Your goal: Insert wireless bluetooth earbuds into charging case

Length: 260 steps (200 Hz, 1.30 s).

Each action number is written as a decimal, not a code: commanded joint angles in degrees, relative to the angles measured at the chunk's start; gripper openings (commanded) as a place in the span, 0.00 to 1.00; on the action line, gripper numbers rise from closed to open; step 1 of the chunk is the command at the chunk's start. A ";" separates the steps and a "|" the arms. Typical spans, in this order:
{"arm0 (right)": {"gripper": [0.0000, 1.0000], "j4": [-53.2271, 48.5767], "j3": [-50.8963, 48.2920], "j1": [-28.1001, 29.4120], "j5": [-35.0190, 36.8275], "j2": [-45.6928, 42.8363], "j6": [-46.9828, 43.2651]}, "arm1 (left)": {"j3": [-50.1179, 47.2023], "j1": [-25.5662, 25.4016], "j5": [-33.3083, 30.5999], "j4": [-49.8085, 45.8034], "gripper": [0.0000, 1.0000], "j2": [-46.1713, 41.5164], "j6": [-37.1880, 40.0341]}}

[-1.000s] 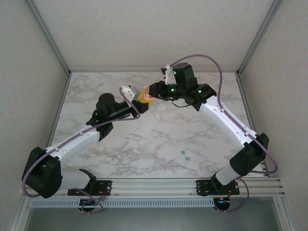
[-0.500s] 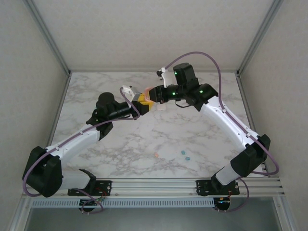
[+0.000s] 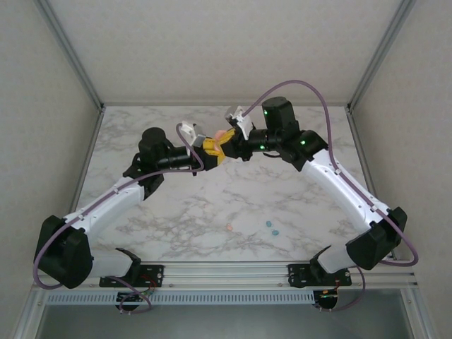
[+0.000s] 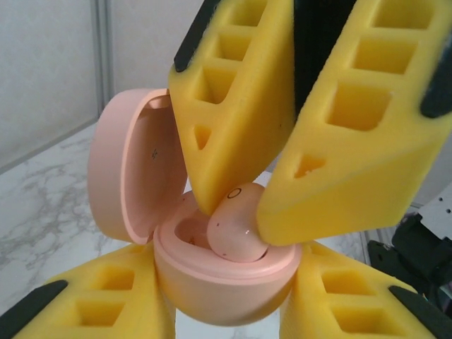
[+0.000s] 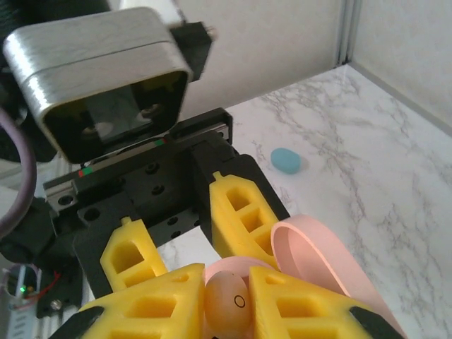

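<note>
One earbud (image 4: 237, 230) in right gripper (image 4: 240, 212)

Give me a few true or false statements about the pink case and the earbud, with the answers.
1. The lid of the pink charging case is open. True.
2. The left gripper is empty. False: it is shut on the case.
3. The right gripper pinches a pink earbud. True.
4. The earbud lies released in the case. False: the right gripper's fingers grip it, its lower end in the case's well.
</note>
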 commanded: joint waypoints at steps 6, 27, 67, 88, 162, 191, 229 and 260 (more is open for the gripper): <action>0.24 -3.46 -2.90 0.59 -3.24 -0.43 -8.00 | 4.74 0.25 4.71 0.53 0.17 -0.43 2.37; 0.27 -3.67 -3.11 0.65 -2.01 -0.63 -11.26 | 5.34 0.25 5.53 -0.54 0.17 -0.25 2.86; 0.33 -3.55 -1.47 0.60 0.51 -0.74 -11.33 | 4.96 0.25 4.22 -0.66 0.17 -0.41 3.18; 0.37 -1.20 -2.63 0.62 0.20 -2.12 -10.62 | 4.02 0.25 2.68 0.04 0.17 -0.52 3.15; 0.50 3.99 -5.89 0.59 2.02 -6.13 -9.03 | 3.45 0.25 0.18 0.59 0.16 0.23 3.98; 0.51 5.59 -6.92 0.60 3.83 -7.38 -8.21 | 3.19 0.26 -1.20 0.81 0.16 0.35 4.25; 0.51 6.89 -8.20 0.60 5.25 -8.34 -7.01 | 2.93 0.17 -1.63 1.01 0.16 0.37 4.37; 0.49 8.78 -8.82 0.58 6.18 -9.46 -2.94 | 2.03 0.08 -4.16 2.05 0.16 -0.07 4.64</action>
